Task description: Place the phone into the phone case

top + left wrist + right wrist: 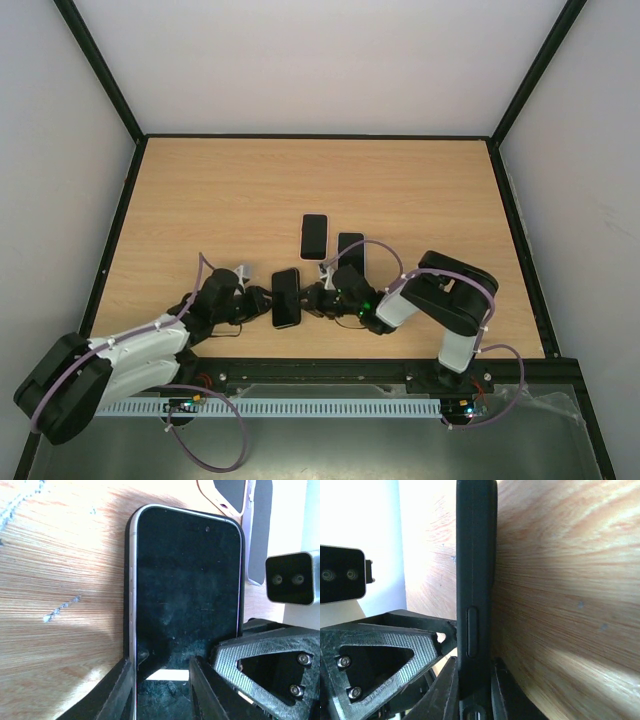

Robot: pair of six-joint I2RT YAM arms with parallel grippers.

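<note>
– Two grippers meet at one phone (285, 297). Where is it?
– Over the front part of the wooden table (200, 200), between the arms, with its dark screen facing up. It sits in a black case (475, 555), as far as the visible edges show.
– The right gripper (474, 672)?
– Closed on the cased phone, one finger on each face, just past the side-button cover.
– The left gripper (162, 667)?
– Its jaws are partly apart over the near end of the screen, with nothing pinched between them.
– Anything else?
– A pale-rimmed slab (314, 236) and a second slab (351, 250) lie just beyond. I cannot tell whether they are phones or cases.
</note>
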